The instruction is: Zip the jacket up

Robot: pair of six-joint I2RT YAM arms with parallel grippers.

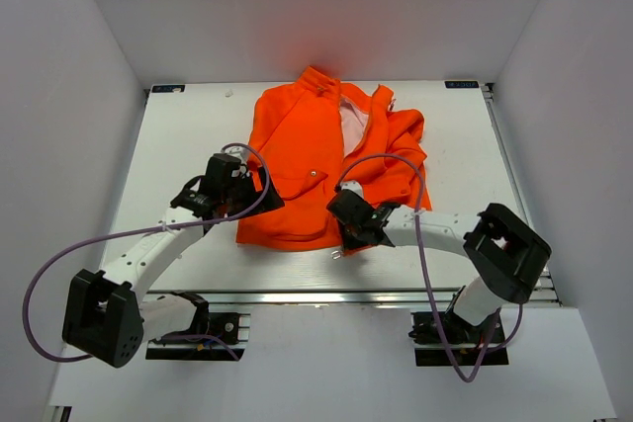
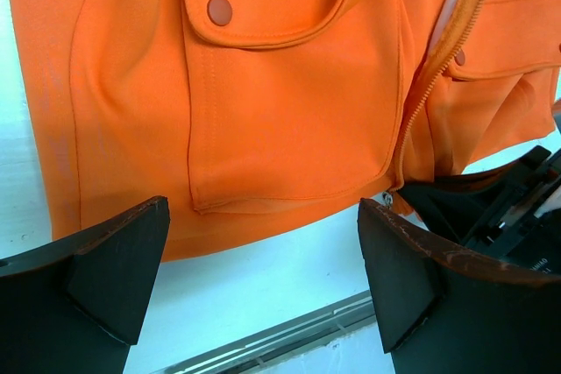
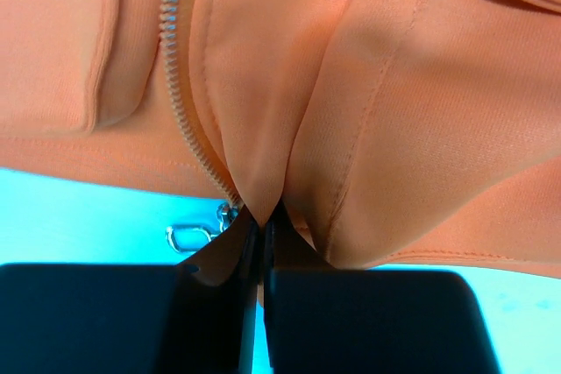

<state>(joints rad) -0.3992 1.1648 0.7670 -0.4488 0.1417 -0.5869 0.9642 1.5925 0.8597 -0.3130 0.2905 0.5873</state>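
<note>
The orange jacket (image 1: 316, 160) lies flat on the white table (image 1: 188, 135), collar at the far side, front partly open with pale lining showing. My right gripper (image 1: 347, 233) is shut on a fold of the jacket's bottom hem (image 3: 263, 155), just beside the lower end of the zipper teeth (image 3: 180, 85). The silver zipper pull (image 3: 188, 236) lies on the table left of its fingers. My left gripper (image 1: 247, 205) is open and empty at the jacket's near left corner. In the left wrist view its fingers (image 2: 114, 260) straddle bare table below the hem and the snap pocket (image 2: 272, 120).
A metal rail (image 1: 376, 295) runs along the table's near edge. White walls enclose the table on three sides. The right gripper's body (image 2: 508, 208) shows close to my left gripper's right finger.
</note>
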